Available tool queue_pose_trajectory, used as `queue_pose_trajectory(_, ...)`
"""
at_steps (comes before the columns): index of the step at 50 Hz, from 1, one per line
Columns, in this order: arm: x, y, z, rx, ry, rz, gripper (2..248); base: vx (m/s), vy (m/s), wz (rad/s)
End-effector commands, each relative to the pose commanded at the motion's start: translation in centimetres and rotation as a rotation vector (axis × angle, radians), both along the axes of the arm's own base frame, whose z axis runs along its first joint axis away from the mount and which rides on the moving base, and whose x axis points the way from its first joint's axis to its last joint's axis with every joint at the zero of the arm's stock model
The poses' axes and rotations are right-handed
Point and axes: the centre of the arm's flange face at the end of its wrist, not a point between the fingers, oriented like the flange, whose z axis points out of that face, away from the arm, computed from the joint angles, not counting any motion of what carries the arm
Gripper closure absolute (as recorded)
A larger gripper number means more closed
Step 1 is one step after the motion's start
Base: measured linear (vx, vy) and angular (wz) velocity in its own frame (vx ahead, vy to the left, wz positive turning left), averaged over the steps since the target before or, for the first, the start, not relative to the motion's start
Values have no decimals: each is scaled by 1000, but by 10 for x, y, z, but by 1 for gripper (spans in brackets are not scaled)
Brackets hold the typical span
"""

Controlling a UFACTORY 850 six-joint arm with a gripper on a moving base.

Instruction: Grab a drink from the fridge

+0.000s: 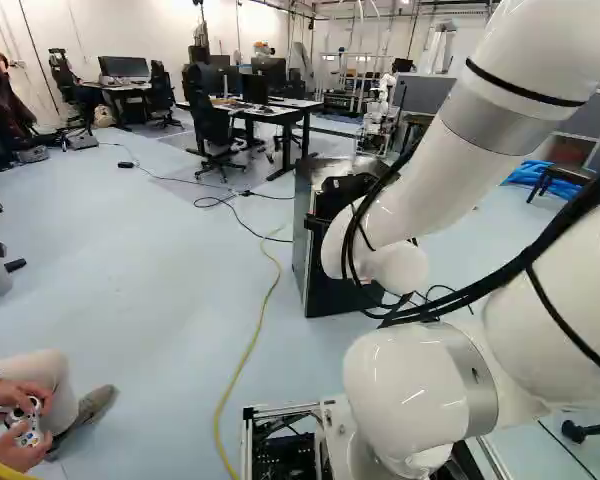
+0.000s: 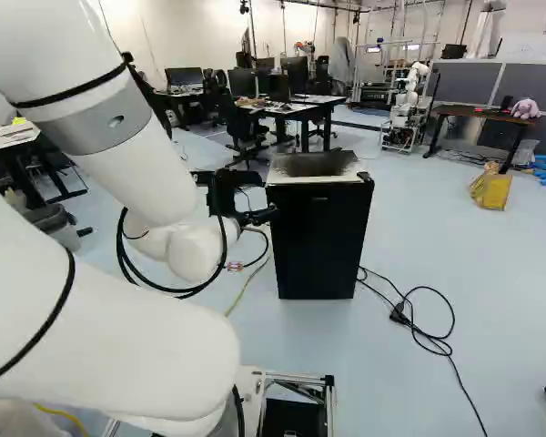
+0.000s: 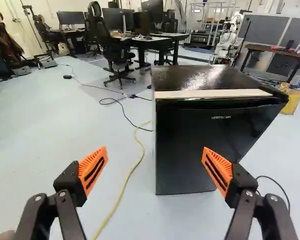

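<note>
The drink shows in none of the views; presumably it is inside the small, black, box-shaped fridge (image 3: 190, 145) with a pale strip along its top front edge. The fridge stands upright on the smooth, pale blue floor (image 2: 491, 300), well in from the floor's far edge by the wall, with its front turned toward the base. Its door looks closed, as far as the base and wrist views show.

The black two-fingered gripper with slotted orange pads (image 3: 154, 152) is open wide and has nothing in its grasp. It hangs from the thick, white, jointed arm (image 1: 430, 190), pointing toward the fridge but apart from it. One finger lines up with the door, the other with the floor beside it, near the thin yellow cable (image 3: 125, 185).

The task seems to be at its approach stage: the fridge is within view ahead, and little else looks done. Left to do are reaching an edge of the door, pulling it open, finding the drink, closing the fingers on it and bringing it out. The gripper probably needs to shift sideways toward the door's opening edge first.
</note>
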Motion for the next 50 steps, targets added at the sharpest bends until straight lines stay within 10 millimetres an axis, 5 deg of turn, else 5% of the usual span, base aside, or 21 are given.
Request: queue_pose_trajectory(50, 1, 2, 0, 2, 0, 2, 3, 17, 11, -2)
